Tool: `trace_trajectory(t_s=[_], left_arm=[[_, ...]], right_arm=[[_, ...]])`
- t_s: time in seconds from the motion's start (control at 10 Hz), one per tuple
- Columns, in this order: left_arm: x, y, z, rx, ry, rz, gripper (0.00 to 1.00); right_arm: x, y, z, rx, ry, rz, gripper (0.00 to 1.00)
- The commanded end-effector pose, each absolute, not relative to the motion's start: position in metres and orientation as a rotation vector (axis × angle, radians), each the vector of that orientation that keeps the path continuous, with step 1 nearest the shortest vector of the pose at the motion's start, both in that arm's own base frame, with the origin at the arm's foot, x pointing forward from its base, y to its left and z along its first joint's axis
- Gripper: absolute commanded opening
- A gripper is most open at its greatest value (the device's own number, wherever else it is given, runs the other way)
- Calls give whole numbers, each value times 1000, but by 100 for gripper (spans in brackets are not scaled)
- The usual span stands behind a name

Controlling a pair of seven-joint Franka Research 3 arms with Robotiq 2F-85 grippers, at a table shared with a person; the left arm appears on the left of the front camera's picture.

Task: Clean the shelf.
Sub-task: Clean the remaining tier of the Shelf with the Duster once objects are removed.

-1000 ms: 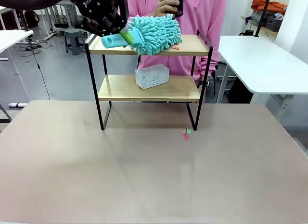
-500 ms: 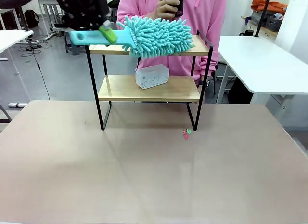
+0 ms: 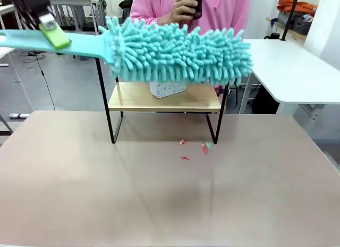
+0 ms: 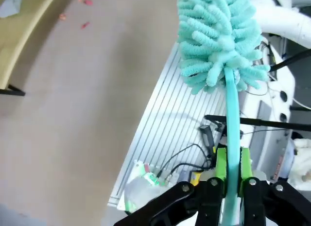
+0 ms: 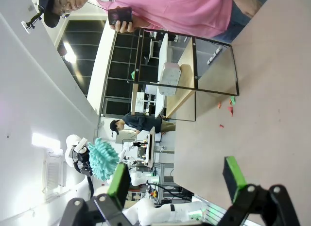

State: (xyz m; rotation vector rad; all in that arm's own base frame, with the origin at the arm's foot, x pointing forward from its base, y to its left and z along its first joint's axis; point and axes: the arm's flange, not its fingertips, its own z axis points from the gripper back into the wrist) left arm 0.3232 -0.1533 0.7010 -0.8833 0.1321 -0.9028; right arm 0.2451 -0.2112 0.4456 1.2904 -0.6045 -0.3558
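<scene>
The shelf (image 3: 138, 98) stands at the far middle of the table (image 3: 79, 194), a white box (image 3: 167, 87) on its lower board; its top board is hidden behind the fluffy teal duster (image 3: 175, 53), so contact between them is hard to judge. Small red and green scraps (image 3: 205, 146) lie on the table near the shelf's right leg. The left gripper (image 3: 53, 35) is clamped tight on the duster's handle, while the right gripper (image 5: 176, 176) has its jaws wide apart, holding nothing.
</scene>
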Motion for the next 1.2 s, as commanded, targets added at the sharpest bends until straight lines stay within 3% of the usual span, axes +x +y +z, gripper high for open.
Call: trace_trajectory(t_s=[0.0,0.3,0.5,0.8,1.1], left_arm=[[337,-146,711,-930,103,-873,12],[331,-119,714,-988,73,-861,12],[311,-44,710,-1105,-5,-745,12],[261,76,677,-1286,-225,-354,12],[226,149,626,-1332,-402,119,12]], right_arm=[[247,-211,448,1303,-625,-347,100],[247,-211,448,1303,-625,-347,100],[247,-211,448,1303,-625,-347,100],[247,-211,448,1303,-625,-347,100],[247,-211,448,1303,-625,-347,100]])
